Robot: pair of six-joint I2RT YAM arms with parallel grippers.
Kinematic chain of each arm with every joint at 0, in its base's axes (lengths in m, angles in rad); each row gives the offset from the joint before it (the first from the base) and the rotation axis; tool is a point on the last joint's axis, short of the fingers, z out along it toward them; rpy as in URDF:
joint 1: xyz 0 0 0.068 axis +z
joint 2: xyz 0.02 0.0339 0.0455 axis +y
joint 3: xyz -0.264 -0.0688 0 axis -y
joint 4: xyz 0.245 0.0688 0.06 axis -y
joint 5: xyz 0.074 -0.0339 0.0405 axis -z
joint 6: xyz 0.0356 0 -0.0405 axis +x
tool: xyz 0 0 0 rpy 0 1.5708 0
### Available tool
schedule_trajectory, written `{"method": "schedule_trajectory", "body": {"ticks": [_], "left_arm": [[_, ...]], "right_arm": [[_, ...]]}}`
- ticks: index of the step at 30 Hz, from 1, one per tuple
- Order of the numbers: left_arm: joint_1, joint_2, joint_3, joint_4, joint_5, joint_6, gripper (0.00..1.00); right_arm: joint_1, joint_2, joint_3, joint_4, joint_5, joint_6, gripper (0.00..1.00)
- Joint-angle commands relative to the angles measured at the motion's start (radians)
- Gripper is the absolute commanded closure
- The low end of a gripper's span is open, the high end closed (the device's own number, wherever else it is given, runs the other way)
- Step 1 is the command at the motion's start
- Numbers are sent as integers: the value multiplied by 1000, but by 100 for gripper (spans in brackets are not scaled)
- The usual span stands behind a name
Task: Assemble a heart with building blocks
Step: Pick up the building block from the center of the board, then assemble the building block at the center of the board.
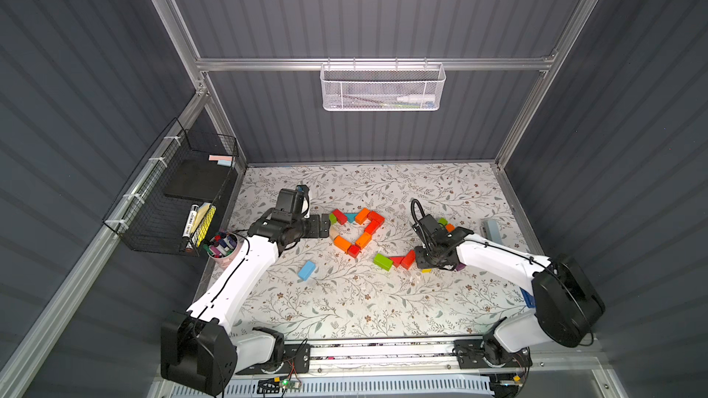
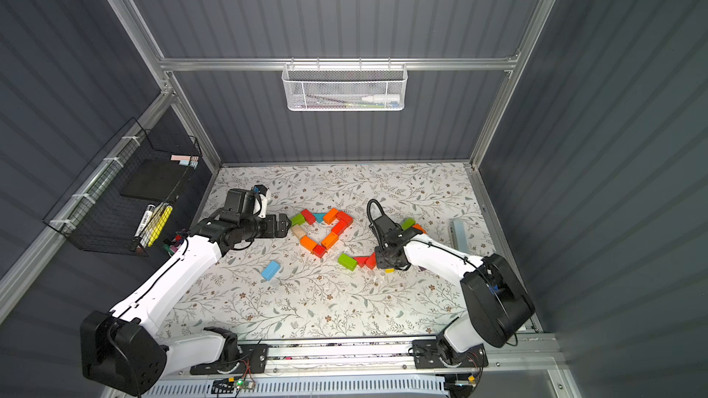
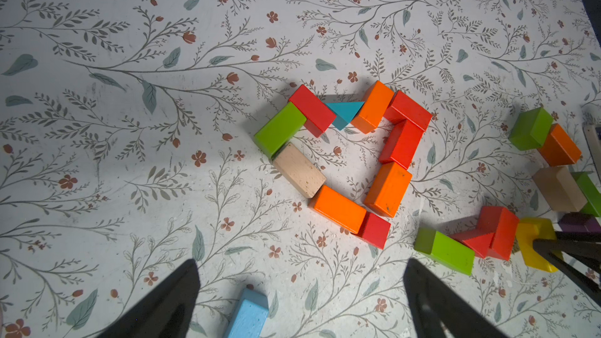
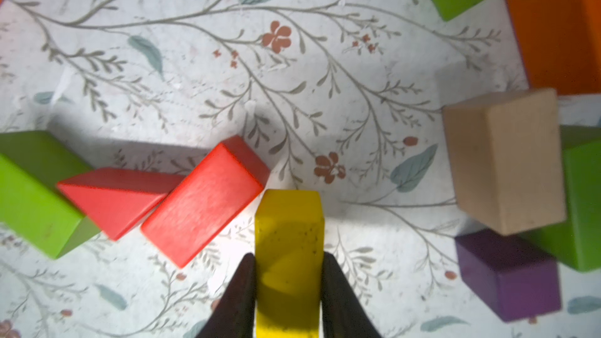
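Listing across the counter (image 1: 364, 312): left hand (image 1: 326, 225), spread empty, just beside the heart outline (image 1: 342, 242). One light blue block (image 1: 306, 269) lies loose in front. The outline has ten blocks: four red, three orange, one each of green, teal, tan. Row of three: green brick (image 1: 382, 261), red wedge (image 1: 396, 261), red brick (image 1: 408, 259). Right hand (image 4: 289, 256) clamps one yellow block (image 4: 289, 222), whose long axis runs out between its fingers. The heart lies to its left, apart. Five spare blocks (image 3: 559, 186) lie beyond.
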Motion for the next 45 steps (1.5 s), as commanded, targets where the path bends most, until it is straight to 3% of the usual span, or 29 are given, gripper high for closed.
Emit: {"method": "schedule_trajectory", "body": {"ticks": [1,7,12,21,28,45], "left_arm": [[2,-27,-11,6,12,-3,1],[2,-28,-12,8,19,-3,1],[2,-29,-10,8,24,-3,1],[2,-52,-9,8,28,-7,1],[3,-81,-7,5,25,-1,1],[2,-77,-14,12,58,-1,1]], "right_arm": [[48,-74,-47,-60,-34,109,80],[135,-164,-64,-105,-54,254,81],[225,-202,-75,5,-131,421,83],[417,26,87,119,-6,630,85],[453,188,202,162,66,734,88],[454,238,194,221,151,883,84]]}}
